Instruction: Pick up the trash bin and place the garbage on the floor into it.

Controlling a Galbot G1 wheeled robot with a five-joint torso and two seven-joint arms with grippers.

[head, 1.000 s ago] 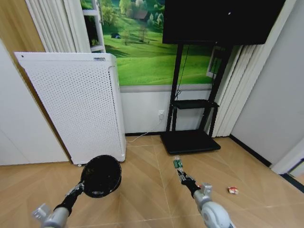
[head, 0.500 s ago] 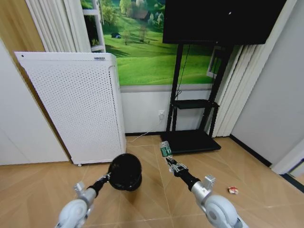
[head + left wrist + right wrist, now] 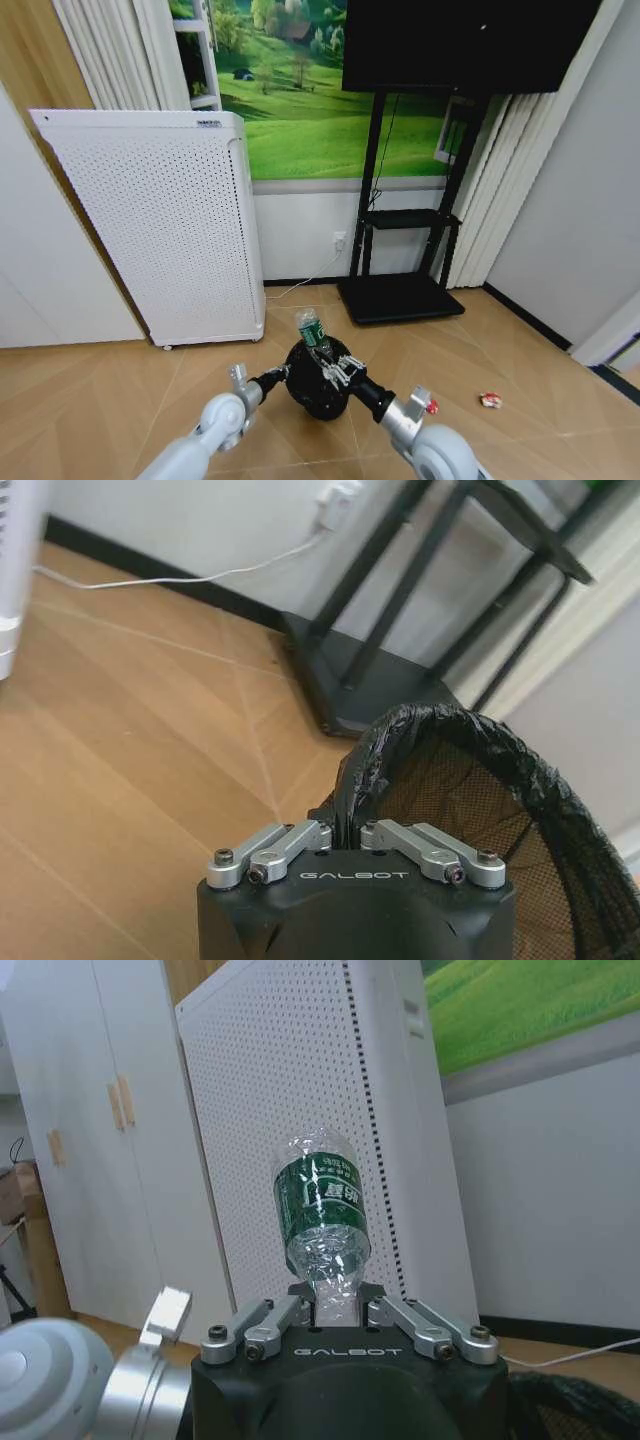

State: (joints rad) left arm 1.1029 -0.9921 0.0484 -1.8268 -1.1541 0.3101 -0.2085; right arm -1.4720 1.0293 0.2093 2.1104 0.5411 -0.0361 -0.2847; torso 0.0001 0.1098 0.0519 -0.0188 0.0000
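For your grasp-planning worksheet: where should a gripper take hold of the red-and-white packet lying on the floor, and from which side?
Probably from straight above, pinching across its short width: the red-and-white packet lies flat on open floor with nothing beside it. Its exact edges are too small to tell.

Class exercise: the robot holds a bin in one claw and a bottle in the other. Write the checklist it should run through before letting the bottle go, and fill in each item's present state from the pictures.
1. Left claw pinched on the rim of the trash bin: ok.
2. Right claw closed on the plastic bottle: ok, gripped at one end with the green label clear of the claw.
3. Bottle over the bin's mouth: ok in the head view, where the bottle sits at the bin's upper rim; exact depth cannot tell.
4. Bin's black liner open, not collapsed: ok in the left wrist view.
5. All litter collected: not ok, a red-and-white packet lies on the floor.
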